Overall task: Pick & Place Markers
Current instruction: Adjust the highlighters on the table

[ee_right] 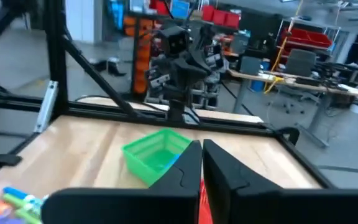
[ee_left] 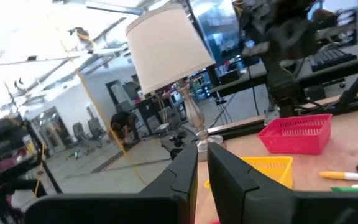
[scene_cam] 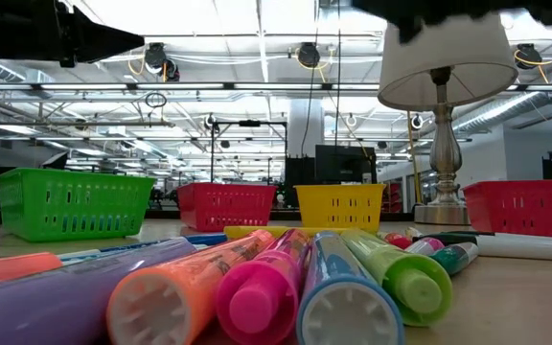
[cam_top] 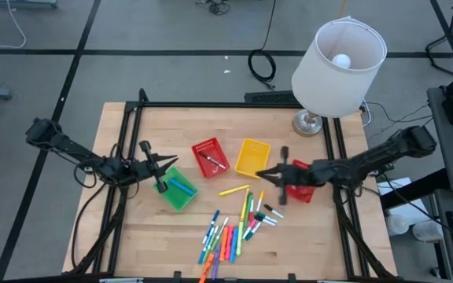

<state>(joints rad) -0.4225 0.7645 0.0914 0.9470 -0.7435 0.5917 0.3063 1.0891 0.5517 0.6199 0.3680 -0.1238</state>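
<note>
Little of the sorting looks done: a blue marker (cam_top: 183, 187) is seen lying in the green basket (cam_top: 178, 190) toward the left side of the counter (cam_top: 148, 236), and one or two markers are seen in the red basket (cam_top: 209, 157) at mid-counter, while nothing can be made out in the yellow basket (cam_top: 252, 157) beside it. Most of the markers (cam_top: 230, 232) are left loose in a fan-shaped pile near the front edge, with a few more, among them a yellow one (cam_top: 233, 190), scattered just behind. They are short, thick-barrelled pens with ribbed caps, in orange, pink, blue, green and yellow; some have white barrels. The left gripper (cam_top: 169, 161) is held above the green basket, its jaws narrowed to a slim gap with nothing seen between them. The right gripper (cam_top: 263, 174) is held between the yellow basket and a second red basket (cam_top: 299, 189) toward the right side, its jaws pressed together and nothing visible in them. So the bulk of the picking is judged to be still ahead.
</note>
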